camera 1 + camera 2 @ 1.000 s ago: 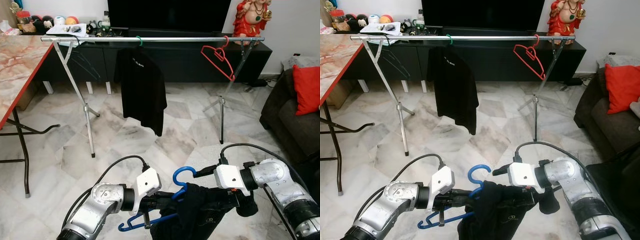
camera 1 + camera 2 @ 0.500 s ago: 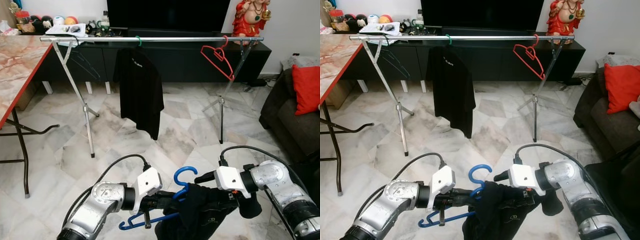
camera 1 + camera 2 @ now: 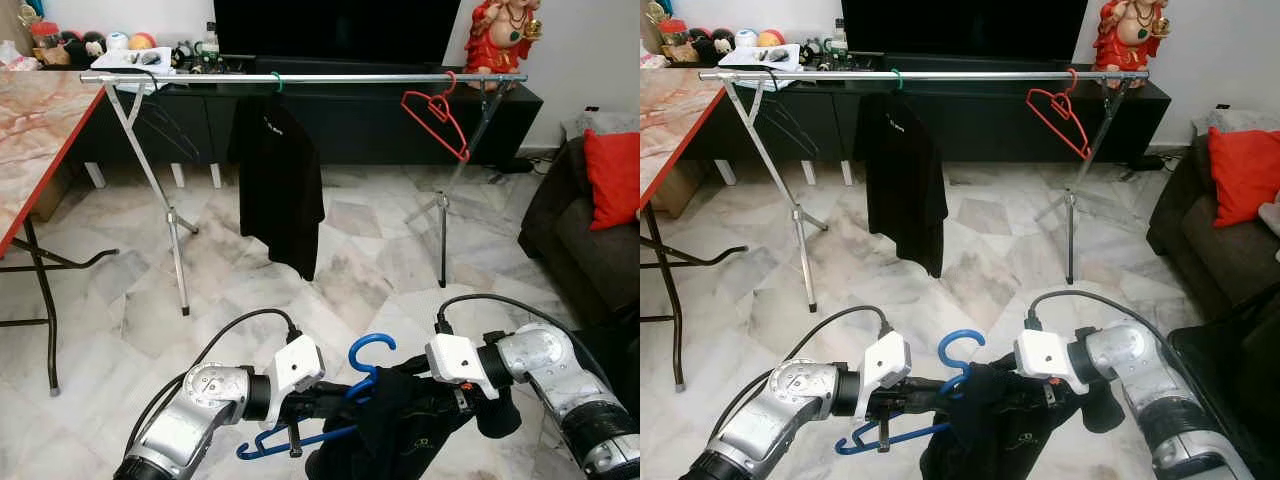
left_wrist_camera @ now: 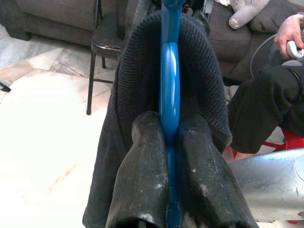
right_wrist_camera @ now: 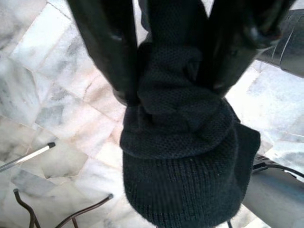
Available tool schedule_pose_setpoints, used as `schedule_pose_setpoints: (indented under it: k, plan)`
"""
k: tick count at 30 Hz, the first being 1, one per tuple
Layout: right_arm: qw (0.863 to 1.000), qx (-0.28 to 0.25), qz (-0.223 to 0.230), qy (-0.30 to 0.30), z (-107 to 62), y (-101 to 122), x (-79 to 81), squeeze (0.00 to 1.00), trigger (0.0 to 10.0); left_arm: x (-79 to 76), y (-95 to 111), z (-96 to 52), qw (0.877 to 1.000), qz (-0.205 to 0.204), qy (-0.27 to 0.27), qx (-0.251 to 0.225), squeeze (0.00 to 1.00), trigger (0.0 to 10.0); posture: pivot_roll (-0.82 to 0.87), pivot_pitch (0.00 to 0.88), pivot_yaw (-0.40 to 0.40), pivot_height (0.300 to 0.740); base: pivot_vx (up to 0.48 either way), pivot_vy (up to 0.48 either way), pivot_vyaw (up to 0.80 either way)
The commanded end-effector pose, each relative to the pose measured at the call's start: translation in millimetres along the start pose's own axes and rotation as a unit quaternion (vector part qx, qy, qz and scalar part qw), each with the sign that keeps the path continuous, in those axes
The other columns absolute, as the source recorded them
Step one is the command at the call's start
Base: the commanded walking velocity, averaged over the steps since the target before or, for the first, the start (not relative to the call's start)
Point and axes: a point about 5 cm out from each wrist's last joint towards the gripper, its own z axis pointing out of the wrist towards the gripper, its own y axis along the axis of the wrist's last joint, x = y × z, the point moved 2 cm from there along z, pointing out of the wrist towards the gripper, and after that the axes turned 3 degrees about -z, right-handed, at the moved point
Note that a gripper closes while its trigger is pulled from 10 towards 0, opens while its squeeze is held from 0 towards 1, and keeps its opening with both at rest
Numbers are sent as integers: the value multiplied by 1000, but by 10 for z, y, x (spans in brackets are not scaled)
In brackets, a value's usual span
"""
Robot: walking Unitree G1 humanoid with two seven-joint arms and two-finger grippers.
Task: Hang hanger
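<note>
A blue hanger with a black knitted garment draped over it is held low in front of me. My left gripper is shut on the blue hanger's bar, its fingers pinching it from both sides. My right gripper has its fingers apart on either side of a bunched fold of the black garment, just right of the hook. Farther off across the room, a metal clothes rail carries a black T-shirt and an empty red hanger.
A marble-topped table with a red edge stands at the left. A dark sofa with a red cushion is at the right. A black TV cabinet runs behind the rail. A person's hand and a chair are nearby.
My right gripper has stayed almost in place. The hung black T-shirt has swung and looks narrower. The left gripper keeps its hold.
</note>
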Motion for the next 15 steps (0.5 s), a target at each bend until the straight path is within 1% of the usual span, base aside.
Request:
schedule_pose_setpoints:
  k: [1,15]
  plan:
    - [1000,-11,4,-6,-16,17,-17,0,0,-15,153,57,999,34,-15,-15,0,10000,-53,100,-87,740,0,0,0]
    - [999,-18,22,23,24,-15,72,0,0,-20,173,84,999,38,-17,-19,0,10000,-54,95,-88,740,0,0,0]
